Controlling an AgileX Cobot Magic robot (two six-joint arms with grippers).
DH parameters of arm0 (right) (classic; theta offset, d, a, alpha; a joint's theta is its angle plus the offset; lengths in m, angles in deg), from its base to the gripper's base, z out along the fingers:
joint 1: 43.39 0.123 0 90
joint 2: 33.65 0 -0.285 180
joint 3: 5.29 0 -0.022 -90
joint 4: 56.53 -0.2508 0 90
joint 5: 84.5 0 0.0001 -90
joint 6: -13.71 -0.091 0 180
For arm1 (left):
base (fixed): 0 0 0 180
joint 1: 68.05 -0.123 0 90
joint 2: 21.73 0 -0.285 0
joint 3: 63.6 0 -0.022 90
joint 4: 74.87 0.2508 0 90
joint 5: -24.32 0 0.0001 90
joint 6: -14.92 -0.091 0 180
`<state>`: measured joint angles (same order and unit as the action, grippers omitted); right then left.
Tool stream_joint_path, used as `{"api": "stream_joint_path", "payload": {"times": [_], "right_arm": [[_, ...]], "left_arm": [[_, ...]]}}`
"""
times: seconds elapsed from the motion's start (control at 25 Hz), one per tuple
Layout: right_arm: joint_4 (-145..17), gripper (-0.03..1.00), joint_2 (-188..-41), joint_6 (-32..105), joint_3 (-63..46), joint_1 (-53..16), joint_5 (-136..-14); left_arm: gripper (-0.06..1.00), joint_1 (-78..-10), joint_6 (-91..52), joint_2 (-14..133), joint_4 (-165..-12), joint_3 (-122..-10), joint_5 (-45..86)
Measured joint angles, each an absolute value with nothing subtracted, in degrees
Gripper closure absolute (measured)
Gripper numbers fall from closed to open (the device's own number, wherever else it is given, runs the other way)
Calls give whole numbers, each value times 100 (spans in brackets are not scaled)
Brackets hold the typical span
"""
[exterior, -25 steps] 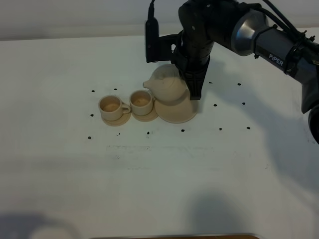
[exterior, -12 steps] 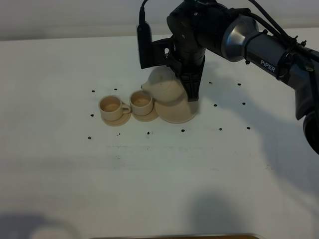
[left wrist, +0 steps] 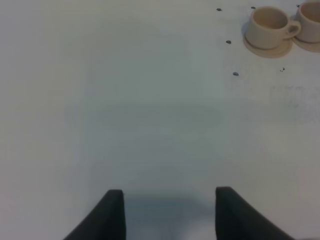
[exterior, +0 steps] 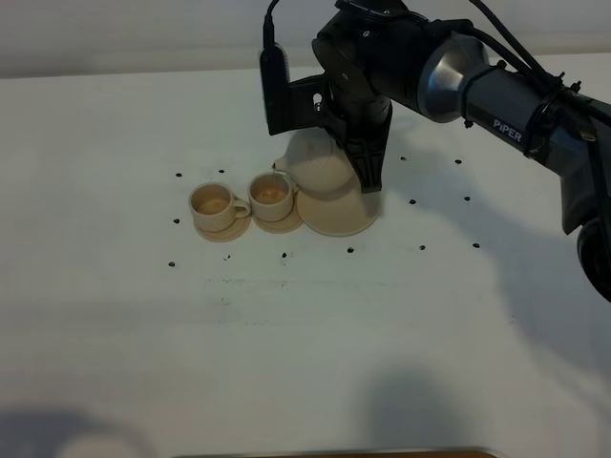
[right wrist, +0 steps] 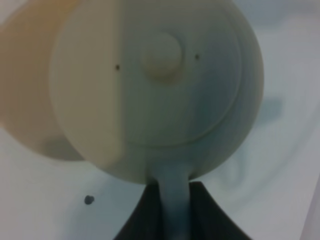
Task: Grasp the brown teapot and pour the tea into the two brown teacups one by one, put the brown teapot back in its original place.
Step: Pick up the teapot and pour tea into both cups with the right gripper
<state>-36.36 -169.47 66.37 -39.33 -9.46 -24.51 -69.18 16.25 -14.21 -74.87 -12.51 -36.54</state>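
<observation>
The brown teapot (exterior: 320,167) hangs tilted just above its wide round saucer (exterior: 336,218), spout toward the nearer of the two brown teacups (exterior: 270,194). The other teacup (exterior: 212,202) stands left of it; each sits on a small saucer. My right gripper (exterior: 368,164) is shut on the teapot's handle at its right side. In the right wrist view the knobbed lid (right wrist: 162,55) faces me, and the handle runs down between the dark fingers of the right gripper (right wrist: 172,210). My left gripper (left wrist: 167,215) is open over bare table, far from the teacup (left wrist: 270,22).
Small black dots (exterior: 284,256) mark the white table (exterior: 286,353) around the tea set. A black camera block (exterior: 277,86) on the right arm hangs just behind the teapot. The table's far edge runs along the back.
The right arm has shifted a little left and the teapot has tipped further, its spout closer over the nearer teacup. The cups and the left gripper have not moved.
</observation>
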Motion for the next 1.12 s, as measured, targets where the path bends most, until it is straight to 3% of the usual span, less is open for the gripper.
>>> {"api": "stream_joint_path", "payload": {"times": [1.12], "right_arm": [[-3247,88,-16935,6694,-3933,-710,-2321]], "left_arm": [[47,-6918,1625,-1421,-7487,-1251,-3654]]}}
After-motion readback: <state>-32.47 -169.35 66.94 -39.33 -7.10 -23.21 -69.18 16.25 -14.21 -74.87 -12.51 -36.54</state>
